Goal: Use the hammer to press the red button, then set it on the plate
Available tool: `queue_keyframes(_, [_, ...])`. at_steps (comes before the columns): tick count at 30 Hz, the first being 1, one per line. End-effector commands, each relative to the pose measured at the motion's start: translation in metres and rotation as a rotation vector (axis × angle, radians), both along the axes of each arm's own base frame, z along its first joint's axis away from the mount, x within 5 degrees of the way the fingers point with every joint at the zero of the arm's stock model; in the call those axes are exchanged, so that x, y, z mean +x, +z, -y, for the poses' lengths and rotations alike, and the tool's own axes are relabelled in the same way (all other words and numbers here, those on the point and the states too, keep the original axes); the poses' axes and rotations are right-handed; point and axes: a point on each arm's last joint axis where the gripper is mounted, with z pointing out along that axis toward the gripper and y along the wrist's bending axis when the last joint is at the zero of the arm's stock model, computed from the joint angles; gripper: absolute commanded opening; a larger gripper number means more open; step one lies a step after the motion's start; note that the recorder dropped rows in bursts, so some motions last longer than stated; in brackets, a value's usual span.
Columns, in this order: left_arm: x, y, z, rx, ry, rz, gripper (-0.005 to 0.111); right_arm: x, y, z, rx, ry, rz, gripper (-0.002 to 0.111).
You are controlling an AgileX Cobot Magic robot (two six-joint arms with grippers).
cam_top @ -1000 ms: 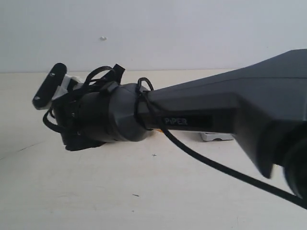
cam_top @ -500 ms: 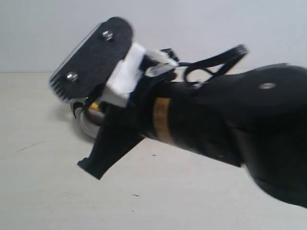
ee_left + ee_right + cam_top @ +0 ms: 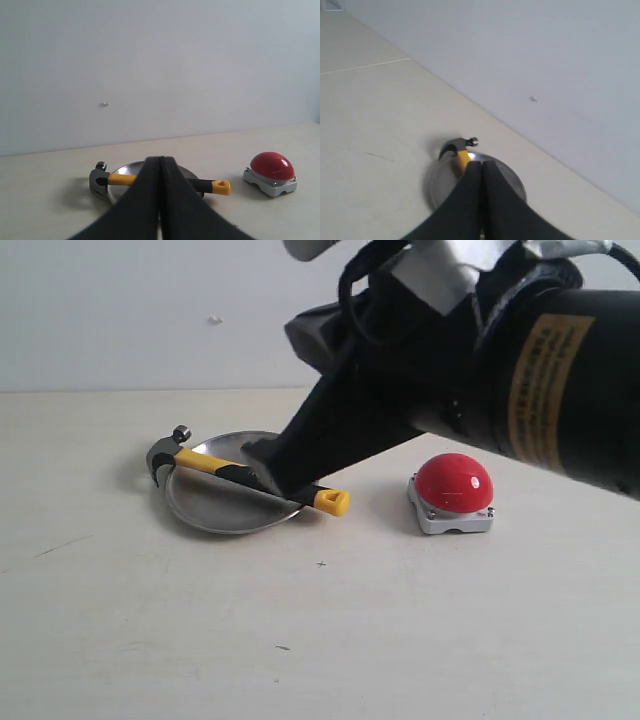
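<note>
Fingers (image 3: 470, 200): pressed together on both arms, nothing pinched. The left gripper (image 3: 161, 162) and right gripper (image 3: 481, 167) are both empty.
Hammer (image 3: 205, 464): lying across the plate (image 3: 215, 525), dark head poking out past one rim and yellow end past the other, on the button's side.
Button (image 3: 453, 482): on the table (image 3: 320, 640) beside the plate, apart from it, untouched by either arm.
Right arm: hangs over the plate in the outside view, part of it in front of the hammer's handle. I cannot tell whether it touches.
Just changed: a second ago this arm lay low across the outside camera and hid nearly everything; it has since swung up, and its fingers have closed the last little way.
What it means: I judge the hammer released and the placing done. Whether the button was pressed, I cannot tell from here.
Next: I would draw the right arm clear without nudging the handle.
</note>
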Motion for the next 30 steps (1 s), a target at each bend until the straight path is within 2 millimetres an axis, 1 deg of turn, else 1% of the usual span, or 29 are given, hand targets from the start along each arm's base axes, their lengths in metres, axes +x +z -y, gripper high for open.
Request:
queue_keyframes(1, [0.000,-0.001,0.000,0.001,-0.005,0.001,0.000,0.010,-0.009,0.028,0.075,-0.291,-0.127,0.000])
queue_keyframes(3, [0.000,-0.001,0.000,0.001,-0.005,0.001,0.000,0.017,-0.010,0.043,0.106,-0.357,-0.141,0.000])
queue_keyframes(4, [0.000,-0.001,0.000,0.001,-0.005,0.001,0.000,0.024,-0.011,0.054,0.119,-0.368,-0.131,0.000])
queue_keyframes(5, [0.000,-0.001,0.000,0.001,-0.005,0.001,0.000,0.026,-0.012,0.060,0.122,-0.355,-0.121,0.000])
queue_keyframes(6, [0.000,-0.001,0.000,0.001,-0.005,0.001,0.000,0.030,-0.014,0.074,0.102,-0.326,-0.088,0.000])
queue_keyframes(7, [0.000,-0.001,0.000,0.001,-0.005,0.001,0.000,0.031,-0.014,0.080,0.089,-0.317,-0.073,0.000])
queue_keyframes(9, [0.000,-0.001,0.000,0.001,-0.005,0.001,0.000,0.031,-0.014,0.099,0.084,-0.330,-0.054,0.000])
queue_keyframes(12, [0.000,-0.001,0.000,0.001,-0.005,0.001,0.000,0.023,-0.013,0.131,0.115,-0.408,-0.024,0.000])
queue_keyframes(13, [0.000,-0.001,0.000,0.001,-0.005,0.001,0.000,0.019,-0.014,0.143,0.129,-0.449,-0.019,0.000])
queue_keyframes(15, [0.000,-0.001,0.000,0.001,-0.005,0.001,0.000,0.004,-0.015,0.167,0.160,-0.534,0.014,0.000])
queue_keyframes(16, [0.000,-0.001,0.000,0.001,-0.005,0.001,0.000,-0.014,-0.017,0.188,0.179,-0.630,0.059,0.000])
queue_keyframes(17, [0.000,-0.001,0.000,0.001,-0.005,0.001,0.000,-0.026,-0.018,0.198,0.188,-0.684,0.089,0.000])
queue_keyframes(18, [0.000,-0.001,0.000,0.001,-0.005,0.001,0.000,-0.051,-0.018,0.212,0.211,-0.775,0.164,0.000])
queue_keyframes(20, [0.000,-0.001,0.000,0.001,-0.005,0.001,0.000,-0.075,-0.019,0.219,0.248,-0.852,0.234,0.000])
queue_keyframes(23, [0.000,-0.001,0.000,0.001,-0.005,0.001,0.000,-0.099,-0.023,0.223,0.301,-0.913,0.305,0.000])
queue_keyframes(26, [0.000,-0.001,0.000,0.001,-0.005,0.001,0.000,-0.112,-0.025,0.222,0.335,-0.924,0.351,0.000])
queue_keyframes(28, [0.000,-0.001,0.000,0.001,-0.005,0.001,0.000,-0.116,-0.028,0.222,0.342,-0.920,0.364,0.000])
queue_keyframes(30, [0.000,-0.001,0.000,0.001,-0.005,0.001,0.000,-0.115,-0.029,0.221,0.369,-0.913,0.351,0.000])
